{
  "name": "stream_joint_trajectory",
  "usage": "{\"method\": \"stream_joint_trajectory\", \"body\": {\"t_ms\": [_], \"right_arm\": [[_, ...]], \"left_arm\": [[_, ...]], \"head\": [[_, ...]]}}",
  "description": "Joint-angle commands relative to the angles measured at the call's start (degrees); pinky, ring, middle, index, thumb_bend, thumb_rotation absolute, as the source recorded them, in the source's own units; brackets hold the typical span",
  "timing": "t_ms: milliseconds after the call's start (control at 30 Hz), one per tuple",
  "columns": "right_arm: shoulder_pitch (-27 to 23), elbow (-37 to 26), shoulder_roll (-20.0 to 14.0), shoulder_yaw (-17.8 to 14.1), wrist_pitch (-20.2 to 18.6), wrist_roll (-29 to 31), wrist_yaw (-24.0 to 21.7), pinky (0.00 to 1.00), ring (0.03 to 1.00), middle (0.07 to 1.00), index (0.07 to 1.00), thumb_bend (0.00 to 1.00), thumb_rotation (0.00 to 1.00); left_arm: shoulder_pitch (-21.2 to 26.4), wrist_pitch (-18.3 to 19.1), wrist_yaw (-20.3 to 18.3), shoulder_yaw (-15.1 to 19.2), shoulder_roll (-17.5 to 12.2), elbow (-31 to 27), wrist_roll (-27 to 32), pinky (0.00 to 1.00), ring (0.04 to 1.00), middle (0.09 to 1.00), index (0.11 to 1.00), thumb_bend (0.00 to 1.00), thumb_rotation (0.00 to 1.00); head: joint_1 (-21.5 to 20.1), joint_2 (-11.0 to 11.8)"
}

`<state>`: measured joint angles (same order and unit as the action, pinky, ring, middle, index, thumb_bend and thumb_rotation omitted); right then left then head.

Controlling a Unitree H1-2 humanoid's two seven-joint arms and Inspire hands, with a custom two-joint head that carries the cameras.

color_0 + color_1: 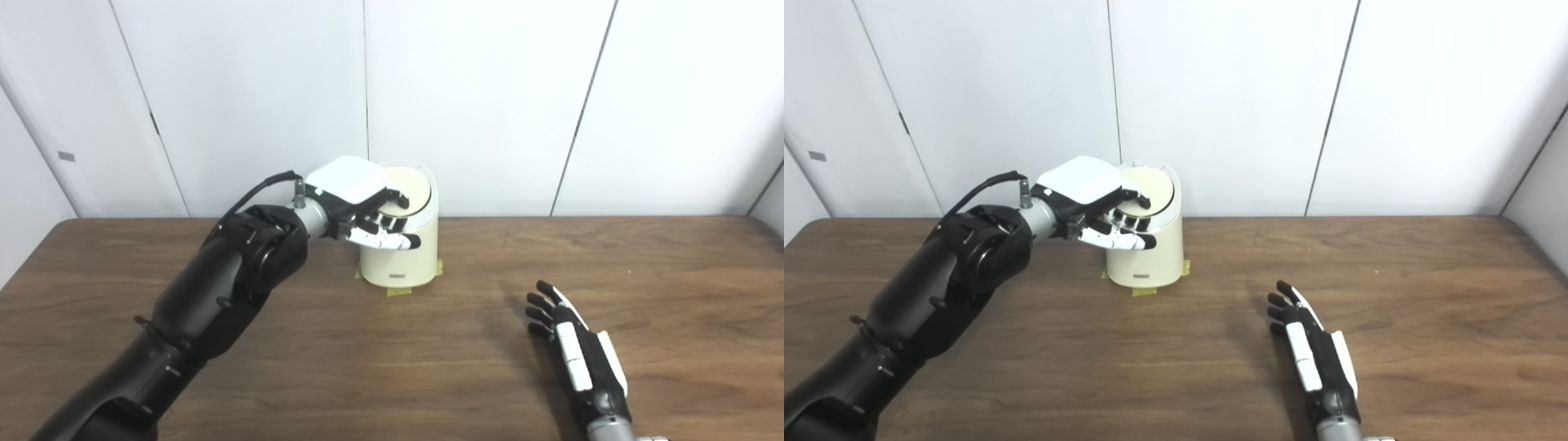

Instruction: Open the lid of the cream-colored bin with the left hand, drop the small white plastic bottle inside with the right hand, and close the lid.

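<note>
cream bin (401, 260), brown wood-grain table (429, 367), black-and-white hands, yellow tape (398, 292)

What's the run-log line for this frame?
left robot hand: open, on round lid of cream-colored plastic bin | right robot hand: open, empty | bottle: not visible

Glossy black arms; left hand (358, 205) white-backed, black cable at wrist; right hand (576, 349) black, seemingly white-panelled

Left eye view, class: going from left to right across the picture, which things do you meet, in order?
Left hand → cream-colored bin → right hand, held open above the table. The left hand overlaps the bin's lid, but its middle lies further left. No bottle shows.
</note>
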<state>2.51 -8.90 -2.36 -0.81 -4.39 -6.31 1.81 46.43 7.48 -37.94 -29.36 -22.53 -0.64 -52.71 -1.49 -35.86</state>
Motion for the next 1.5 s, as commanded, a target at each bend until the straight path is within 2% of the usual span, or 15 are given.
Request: {"method": "stream_joint_trajectory", "body": {"t_ms": [0, 200, 300, 467, 800, 1000, 1133, 1233, 1367, 1467], "right_arm": [[-0.74, -1.59, -0.34, 0.25, 0.49, -0.51, -0.12, 0.80, 0.841, 0.855, 0.908, 0.53, 1.00], [-1.15, -1.04, -0.19, 0.46, 0.29, -1.56, 0.51, 0.79, 0.847, 0.854, 0.907, 0.53, 1.00], [-1.51, -0.46, -0.06, 0.42, 0.72, -1.58, 0.67, 0.78, 0.842, 0.850, 0.906, 0.56, 1.00], [-1.81, -0.78, 0.30, 0.41, 0.30, -1.34, 0.83, 0.78, 0.837, 0.847, 0.904, 0.54, 1.00], [-2.14, -1.08, 0.42, 0.08, 0.46, -0.62, 0.81, 0.80, 0.844, 0.853, 0.913, 0.54, 1.00], [-2.16, -1.37, 0.62, -0.17, 0.09, -0.21, 0.96, 0.80, 0.841, 0.852, 0.912, 0.54, 1.00], [-2.06, -1.48, 0.47, -0.20, 0.29, -0.31, 0.90, 0.80, 0.842, 0.853, 0.912, 0.53, 1.00], [-2.03, -1.58, 0.44, -0.19, 0.34, -0.17, 0.78, 0.81, 0.846, 0.858, 0.916, 0.53, 1.00], [-2.10, -1.35, 0.40, -0.32, 0.25, 0.10, 0.77, 0.81, 0.846, 0.855, 0.915, 0.53, 1.00], [-2.20, -0.96, 0.07, -0.24, 0.40, -0.28, 0.81, 0.81, 0.845, 0.856, 0.918, 0.55, 1.00]], "left_arm": [[1.23, -0.35, -1.90, -1.01, -0.67, 1.19, -1.82, 0.82, 0.860, 0.858, 0.847, 0.60, 0.87], [2.12, 0.09, -4.48, -3.76, 0.17, 1.99, -6.12, 0.85, 0.867, 0.857, 0.837, 0.61, 0.86], [2.28, -1.00, -4.89, -4.99, -0.04, 2.13, -7.95, 0.85, 0.860, 0.843, 0.808, 0.62, 0.88], [2.02, -2.82, -5.40, -6.29, -0.35, 2.17, -9.98, 0.85, 0.851, 0.829, 0.786, 0.63, 0.87], [1.63, -5.16, -6.97, -7.29, -0.50, 1.43, -12.56, 0.87, 0.847, 0.811, 0.764, 0.64, 0.92], [1.40, -4.98, -8.37, -6.77, -0.38, 0.62, -12.78, 0.87, 0.855, 0.817, 0.769, 0.64, 0.94], [1.16, -4.94, -8.01, -5.91, -0.38, 0.14, -12.12, 0.86, 0.848, 0.814, 0.765, 0.64, 0.92], [0.59, -3.83, -6.72, -3.47, -0.14, -0.84, -9.95, 0.85, 0.833, 0.810, 0.768, 0.63, 0.88], [-0.28, -4.80, -0.74, 1.61, -0.49, -2.27, -6.55, 0.81, 0.825, 0.819, 0.780, 0.60, 0.81], [-0.72, -5.32, 1.65, 4.47, -0.73, -3.79, -5.22, 0.79, 0.825, 0.820, 0.784, 0.56, 0.77]], "head": [[-0.17, -0.06], [-0.30, 0.01], [-0.49, 0.11], [-0.75, 0.21], [-1.08, 0.25], [-1.28, 0.17], [-1.34, 0.09], [-1.62, -0.10], [-1.68, -0.11], [-1.84, -0.08]]}}
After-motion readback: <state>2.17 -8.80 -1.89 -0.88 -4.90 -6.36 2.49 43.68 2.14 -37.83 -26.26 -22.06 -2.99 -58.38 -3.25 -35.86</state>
